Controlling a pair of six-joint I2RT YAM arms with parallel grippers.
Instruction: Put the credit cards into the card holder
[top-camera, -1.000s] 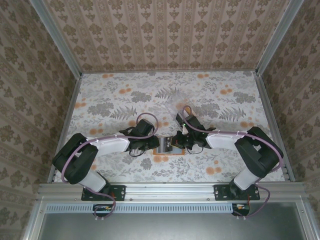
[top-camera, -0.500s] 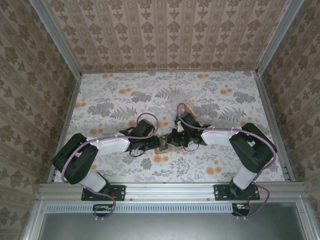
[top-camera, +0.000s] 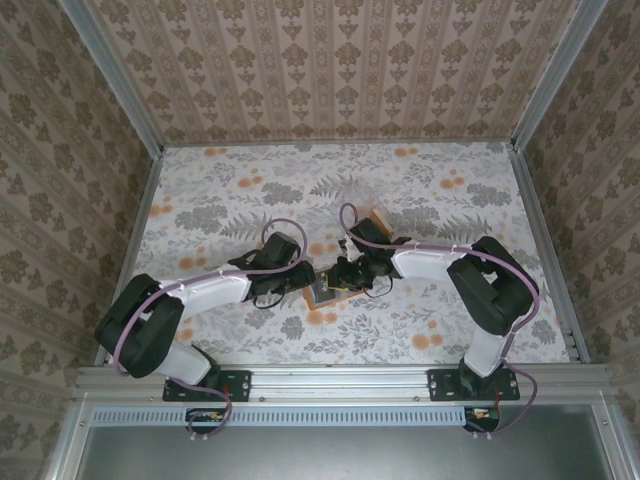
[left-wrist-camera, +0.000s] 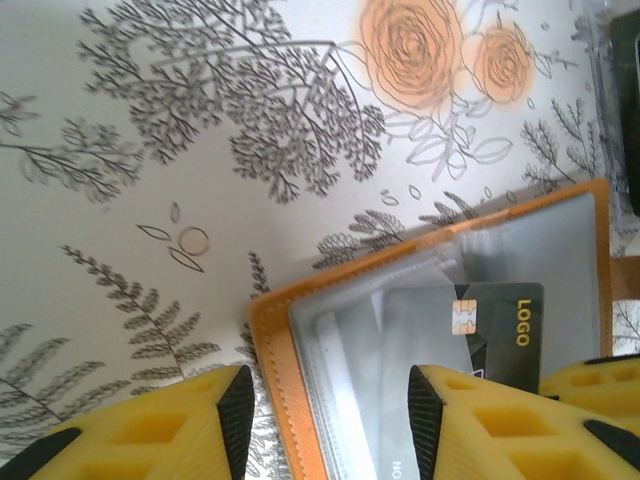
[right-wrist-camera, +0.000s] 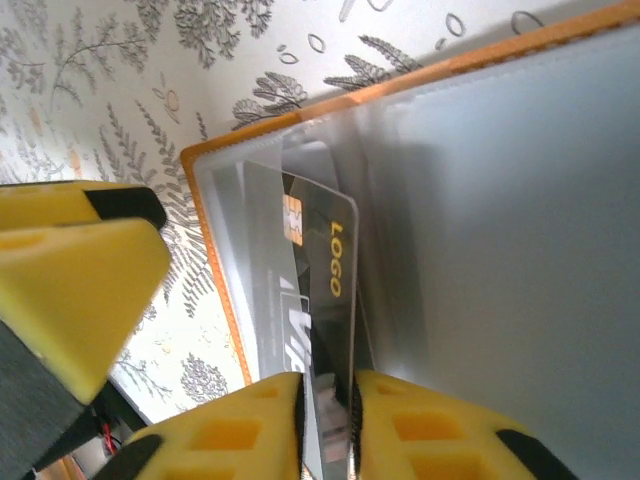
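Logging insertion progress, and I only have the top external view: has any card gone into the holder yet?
Observer: In the right wrist view, a black card printed LOGO sits partway under the card holder's clear pocket.
Operator: Is it being gripped?
Observer: Its near end lies between the right gripper's fingers; whether they pinch it is unclear.
Operator: And the other arm?
Observer: The left gripper is open, fingers straddling the holder's orange edge.
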